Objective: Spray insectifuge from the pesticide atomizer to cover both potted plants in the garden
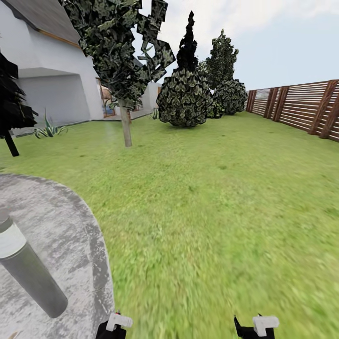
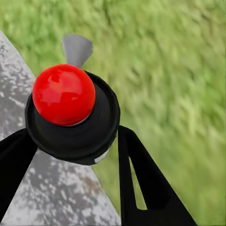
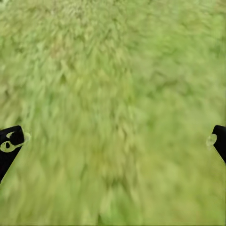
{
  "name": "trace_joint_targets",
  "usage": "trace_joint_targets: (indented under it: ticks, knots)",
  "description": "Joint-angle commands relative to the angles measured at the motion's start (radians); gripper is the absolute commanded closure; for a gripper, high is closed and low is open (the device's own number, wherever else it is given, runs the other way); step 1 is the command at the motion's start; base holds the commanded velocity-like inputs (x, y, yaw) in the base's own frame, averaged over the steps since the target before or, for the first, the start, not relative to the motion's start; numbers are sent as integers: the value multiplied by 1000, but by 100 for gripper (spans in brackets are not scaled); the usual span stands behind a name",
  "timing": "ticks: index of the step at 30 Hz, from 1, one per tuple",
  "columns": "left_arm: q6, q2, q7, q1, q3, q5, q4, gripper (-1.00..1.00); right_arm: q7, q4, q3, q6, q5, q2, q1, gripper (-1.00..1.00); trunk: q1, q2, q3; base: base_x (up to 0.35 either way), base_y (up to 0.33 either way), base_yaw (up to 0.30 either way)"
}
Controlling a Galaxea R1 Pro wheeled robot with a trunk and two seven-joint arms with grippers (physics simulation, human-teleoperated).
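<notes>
Grass (image 3: 113, 70) lies under both tools. Nearest, the left tool (image 2: 73, 132) is clamped on the pesticide atomizer (image 2: 63, 94); its red knob and black cap sit between the two black fingers (image 2: 141, 179). The right tool (image 3: 113, 139) hangs with its fingers wide apart. A grey lamp post (image 1: 28, 268) stands on the patio (image 1: 56, 221), near left. Trees (image 1: 184, 94) and a fence (image 1: 301, 106) stand far off.

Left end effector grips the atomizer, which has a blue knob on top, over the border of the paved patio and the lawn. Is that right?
Not quite: the knob is red, not blue. The left wrist view shows the left end effector closed around the pesticide atomizer with its red knob, over the border of the paved patio and the lawn.
</notes>
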Motion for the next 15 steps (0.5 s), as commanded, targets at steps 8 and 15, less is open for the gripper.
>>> trace_joint_targets:
  ticks: [8,15]
  knots:
    - [-3,0,2,-1,-4,-4,2,100,10,0,-9,-3,-1,0,-1,-100,0,0,-1,338,-2,0]
    - [-3,0,2,-1,-4,-4,2,100,10,0,-9,-3,-1,0,-1,-100,0,0,-1,338,0,0]
